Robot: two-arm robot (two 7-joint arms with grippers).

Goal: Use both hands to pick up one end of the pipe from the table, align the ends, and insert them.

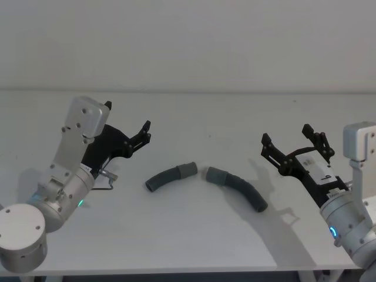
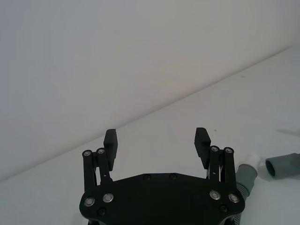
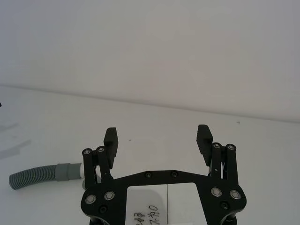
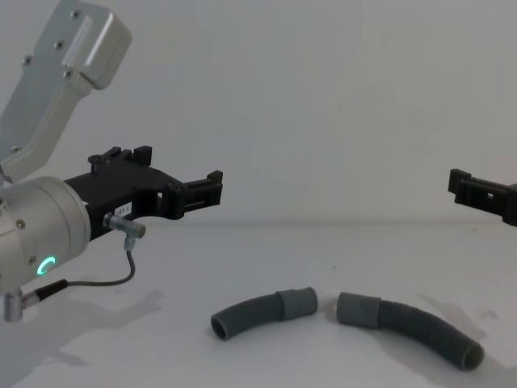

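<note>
left gripper: up off the table over its left part, fingers spread wide, nothing in them, pointing toward the middle

right gripper: same deal over by the right edge. It's raised, jaws wide apart, empty, and aimed back toward the middle

table: plain white-grey top, carrying both pipe pieces

left pipe: flat on the table around the middle, a bit toward the near edge. It's curved, with the ribbed open end on the left-edge side and the cuff turned toward the other piece. Sits well clear of the left gripper, which is up and off to its left.

right pipe: lying just right of the first one, curving off toward the near right corner. The right gripper is up off the table further right, not touching it.

left cuff: smooth lighter-grey end, facing the right cuff

right cuff: faces the left one across a small gap, not inserted

white bit: pokes out of the left cuff into that gap, and the left wrist view shows it stopping short of the right cuff

ring light: green, on the left wrist

cable: thin, loops under the left wrist
</note>
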